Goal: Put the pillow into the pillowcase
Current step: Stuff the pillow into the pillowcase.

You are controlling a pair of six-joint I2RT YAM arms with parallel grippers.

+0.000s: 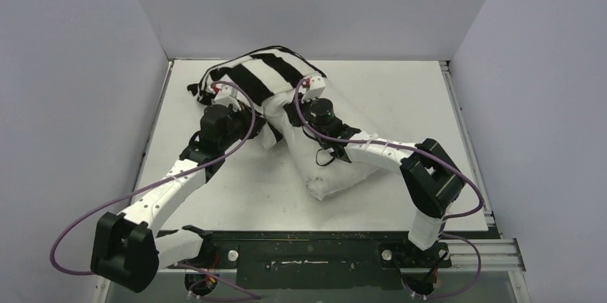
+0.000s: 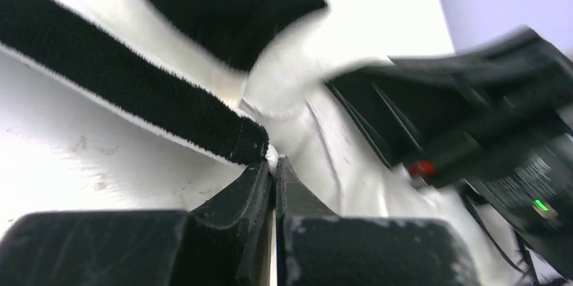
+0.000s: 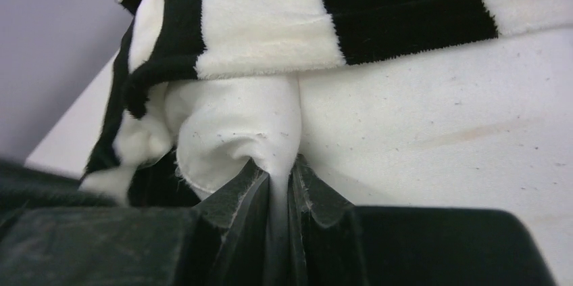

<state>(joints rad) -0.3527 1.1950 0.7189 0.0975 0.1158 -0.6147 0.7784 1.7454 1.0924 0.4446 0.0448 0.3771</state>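
The striped pillowcase (image 1: pixel 265 66) lies bunched at the back of the table over the far end of the off-white pillow (image 1: pixel 343 170), whose near end sticks out toward the front right. My left gripper (image 1: pixel 223 90) is at the pillowcase's near edge. In the left wrist view the left gripper (image 2: pixel 273 161) is shut on the hem of the pillowcase (image 2: pixel 135 90). My right gripper (image 1: pixel 309 87) is at the pillowcase's right edge. In the right wrist view the right gripper (image 3: pixel 277 171) is shut on a pinched fold of the pillow (image 3: pixel 439 117), just below the pillowcase (image 3: pixel 270 15).
The white table (image 1: pixel 429 102) is boxed in by grey walls at the back and both sides. A black rail (image 1: pixel 315 253) runs along the front edge. Purple cables (image 1: pixel 143 192) loop off both arms. The right arm (image 2: pixel 486 117) shows blurred in the left wrist view.
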